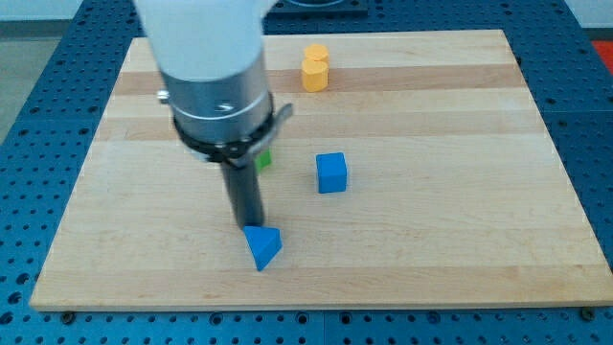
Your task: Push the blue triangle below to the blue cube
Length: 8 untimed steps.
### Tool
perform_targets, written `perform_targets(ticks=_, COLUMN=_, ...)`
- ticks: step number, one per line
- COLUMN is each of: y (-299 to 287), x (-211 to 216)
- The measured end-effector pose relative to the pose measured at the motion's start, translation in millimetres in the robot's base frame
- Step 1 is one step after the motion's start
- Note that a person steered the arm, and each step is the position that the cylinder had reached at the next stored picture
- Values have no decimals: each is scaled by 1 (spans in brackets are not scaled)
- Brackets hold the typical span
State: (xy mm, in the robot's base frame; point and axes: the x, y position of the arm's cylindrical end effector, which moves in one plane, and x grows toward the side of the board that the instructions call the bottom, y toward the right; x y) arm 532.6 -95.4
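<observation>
The blue triangle [262, 246] lies on the wooden board near the view's bottom, left of centre. The blue cube [331, 172] sits above it and to its right, near the board's middle. My tip [246, 225] stands at the triangle's upper left corner, touching or nearly touching it. The rod rises from there into the arm's grey and white body, which hides part of the board at the view's upper left.
A yellow block [315, 67] of rounded shape stands near the board's top edge. A green block [263, 159] peeks out from behind the arm, left of the blue cube. The board's [460, 230] bottom edge runs close below the triangle.
</observation>
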Motion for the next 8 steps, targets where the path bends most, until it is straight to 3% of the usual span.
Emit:
perform_targets(ticks=1, y=-36, x=13)
perform_targets(ticks=2, y=-29, x=30)
perform_targets(ticks=4, y=38, x=36)
perform_targets(ticks=8, y=98, x=35)
